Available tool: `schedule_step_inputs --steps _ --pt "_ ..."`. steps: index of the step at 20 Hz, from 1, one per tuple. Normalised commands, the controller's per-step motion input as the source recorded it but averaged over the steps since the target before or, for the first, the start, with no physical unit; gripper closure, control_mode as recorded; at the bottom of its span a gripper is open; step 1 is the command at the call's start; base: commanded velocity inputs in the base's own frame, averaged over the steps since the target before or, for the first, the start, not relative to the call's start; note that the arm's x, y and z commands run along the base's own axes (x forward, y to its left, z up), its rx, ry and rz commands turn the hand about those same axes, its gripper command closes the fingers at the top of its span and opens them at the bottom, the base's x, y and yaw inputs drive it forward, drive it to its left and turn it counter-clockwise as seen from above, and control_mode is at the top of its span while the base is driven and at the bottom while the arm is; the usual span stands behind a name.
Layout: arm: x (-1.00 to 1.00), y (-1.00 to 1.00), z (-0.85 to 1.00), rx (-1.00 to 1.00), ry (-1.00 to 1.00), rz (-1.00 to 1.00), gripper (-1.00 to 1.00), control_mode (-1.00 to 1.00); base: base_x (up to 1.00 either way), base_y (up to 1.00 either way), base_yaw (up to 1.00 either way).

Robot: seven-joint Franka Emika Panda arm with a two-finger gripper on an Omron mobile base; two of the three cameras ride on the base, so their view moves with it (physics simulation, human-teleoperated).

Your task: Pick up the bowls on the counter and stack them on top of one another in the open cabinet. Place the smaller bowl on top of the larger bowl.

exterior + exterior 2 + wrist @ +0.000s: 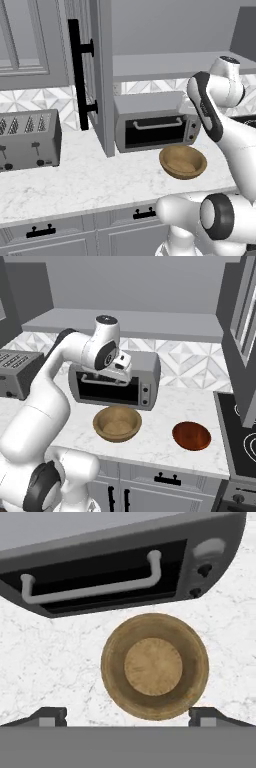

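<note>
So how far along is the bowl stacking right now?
Nothing is stacked yet. Both bowls sit on the counter: the tan wooden bowl in front of the toaster oven, the reddish-brown bowl to its right. In hand: the open claw hovers over the tan bowl, empty. Left: move both onto the open cabinet's shelf, small one on top.

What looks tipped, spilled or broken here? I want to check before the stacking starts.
Nothing stands out. The larger bowl and the smaller bowl sit upright and apart on the counter, both empty, with no spill or damage visible.

Hand camera straight above larger bowl [154, 666]
</note>
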Motion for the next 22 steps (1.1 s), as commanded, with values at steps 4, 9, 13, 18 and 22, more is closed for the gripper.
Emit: schedule_step_inputs --steps 4,9,13,18,22 --pt "-0.13 -1.00 -0.11 0.03 0.00 -0.24 -1.00 -1.00 0.00 0.00 0.00" --pt "-0.20 -1.00 -0.16 0.00 0.00 -0.32 -1.00 -1.00 0.00 0.00 0.00" --pt "-0.43 -1.00 -0.46 0.00 0.00 -0.49 -1.00 -1.00 0.00 0.00 0.00" --pt "-0.30 -1.00 -0.47 0.04 0.00 -0.50 -1.00 -1.00 0.00 0.00 0.00" --pt "-0.02 -1.00 -0.63 0.09 0.04 -0.47 -1.00 -1.00 0.00 0.00 0.00"
